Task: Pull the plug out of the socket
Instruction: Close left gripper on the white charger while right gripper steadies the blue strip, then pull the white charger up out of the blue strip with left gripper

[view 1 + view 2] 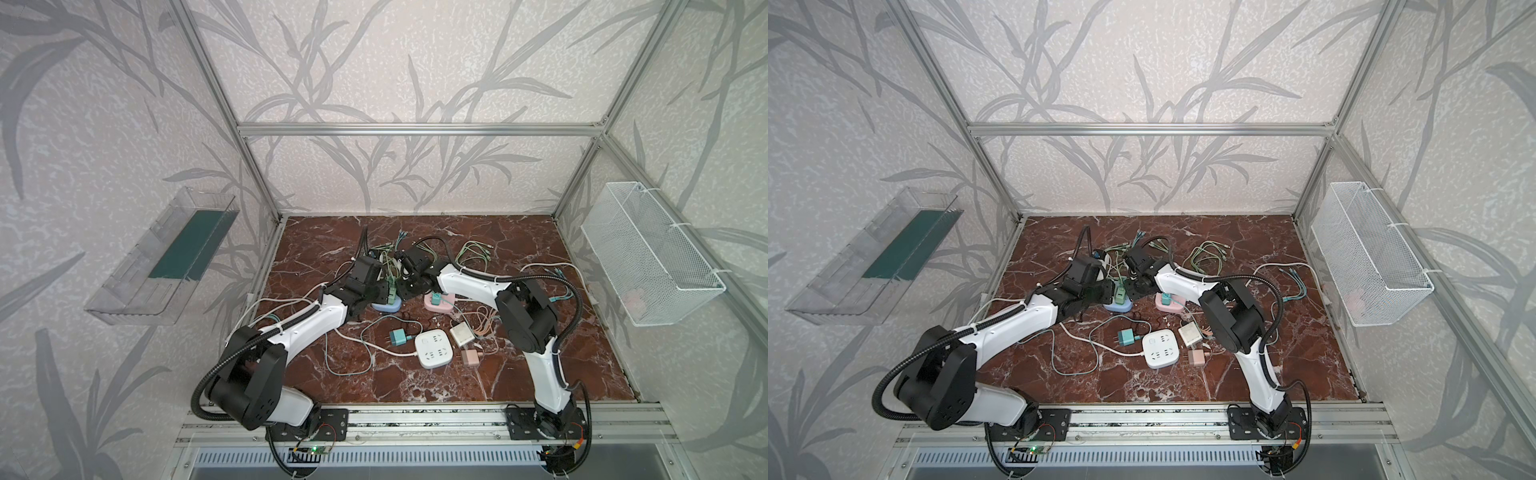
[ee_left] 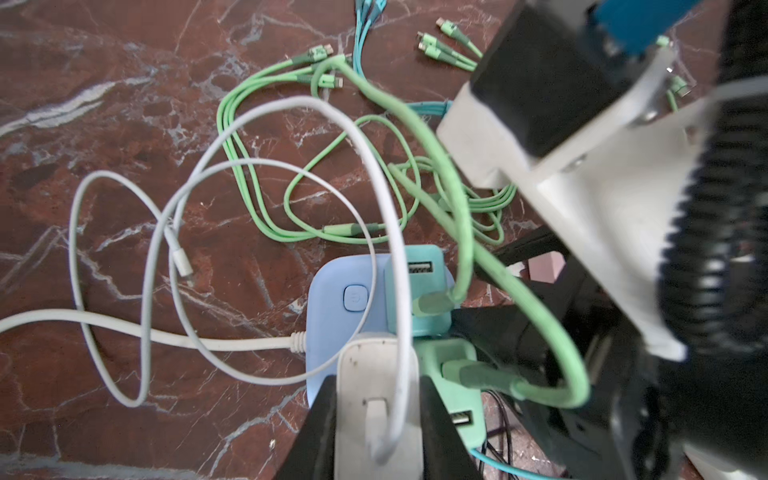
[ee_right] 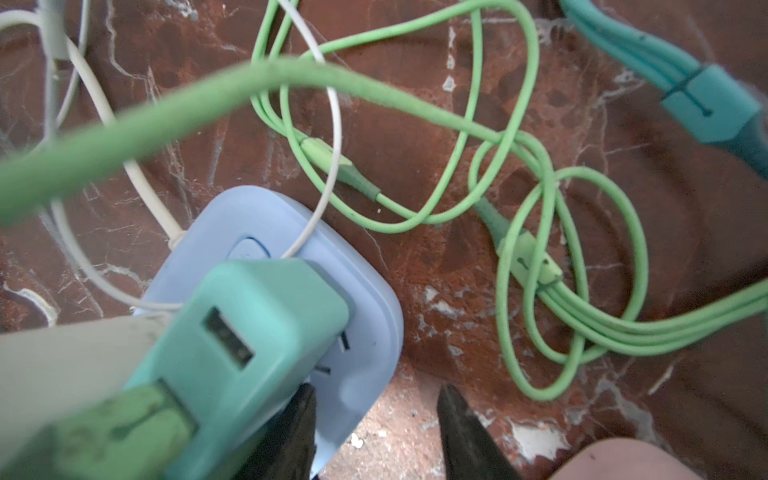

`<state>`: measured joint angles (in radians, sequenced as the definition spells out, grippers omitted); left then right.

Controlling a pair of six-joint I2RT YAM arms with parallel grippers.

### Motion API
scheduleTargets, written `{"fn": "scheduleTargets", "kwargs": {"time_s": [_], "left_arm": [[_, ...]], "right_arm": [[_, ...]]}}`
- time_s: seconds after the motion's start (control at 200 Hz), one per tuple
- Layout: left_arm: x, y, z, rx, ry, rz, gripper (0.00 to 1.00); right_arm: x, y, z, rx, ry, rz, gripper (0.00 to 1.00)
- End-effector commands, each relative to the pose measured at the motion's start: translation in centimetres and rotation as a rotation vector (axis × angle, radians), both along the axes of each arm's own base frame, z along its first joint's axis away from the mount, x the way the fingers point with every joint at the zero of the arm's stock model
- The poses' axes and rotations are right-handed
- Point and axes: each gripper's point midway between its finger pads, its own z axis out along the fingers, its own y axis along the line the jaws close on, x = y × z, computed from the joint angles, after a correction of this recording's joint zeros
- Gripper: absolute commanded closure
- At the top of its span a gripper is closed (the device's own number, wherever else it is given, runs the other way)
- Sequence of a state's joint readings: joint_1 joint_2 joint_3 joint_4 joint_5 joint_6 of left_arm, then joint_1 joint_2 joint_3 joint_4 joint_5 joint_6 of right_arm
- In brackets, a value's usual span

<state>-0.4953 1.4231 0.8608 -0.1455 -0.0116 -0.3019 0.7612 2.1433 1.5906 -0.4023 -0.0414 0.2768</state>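
Working outward from the front rail: logged a white socket with nothing plugged in and loose plugs beside it on the counter. Further in, found the left pincer closed tight on the white plug, one finger on each flat side, with the plug already out and lifted above the blue socket. Found the right pincer partly open and holding nothing, straddling a corner of that socket just beside the teal plug, one finger over bare counter.

Judged extraction of the white plug to be done. Recommended a straight lift clear, no rocking, given the green plug close alongside.

Beyond, noted the white cable looping off the plug above the green cables. Advised a slow move to avoid dragging them.
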Motion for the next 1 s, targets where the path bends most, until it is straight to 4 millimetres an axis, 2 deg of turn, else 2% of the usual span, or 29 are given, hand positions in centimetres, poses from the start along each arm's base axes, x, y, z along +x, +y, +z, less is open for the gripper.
{"fn": "scheduleTargets", "kwargs": {"time_s": [0.0, 0.305, 0.525, 0.66, 0.82, 0.995], "left_arm": [[0.9, -0.8, 3.0, -0.065, -0.100, -0.015, 0.94], [0.5, 1.0, 2.2, -0.021, -0.060, 0.038, 0.94], [0.0, 4.5, 2.8, -0.064, -0.076, 0.173, 0.93], [-0.4, 6.8, 2.1, -0.077, -0.043, 0.242, 0.93], [-0.8, 9.3, 1.3, -0.169, -0.024, 0.331, 0.91], [-1.2, 10.9, 0.3, -0.262, 0.010, 0.382, 0.91]], "right_arm": [[-2.2, -2.4, -4.4, -0.152, 0.098, 0.014, 0.52], [-2.2, -1.7, -3.7, -0.108, 0.094, 0.025, 0.51], [-2.1, -1.1, -3.0, -0.062, 0.087, 0.033, 0.49], [-2.1, -0.9, -2.6, -0.056, 0.079, 0.037, 0.49], [-2.1, -0.9, -2.4, -0.054, 0.077, 0.042, 0.49], [-2.0, -0.7, -2.2, -0.044, 0.073, 0.045, 0.49]]}}
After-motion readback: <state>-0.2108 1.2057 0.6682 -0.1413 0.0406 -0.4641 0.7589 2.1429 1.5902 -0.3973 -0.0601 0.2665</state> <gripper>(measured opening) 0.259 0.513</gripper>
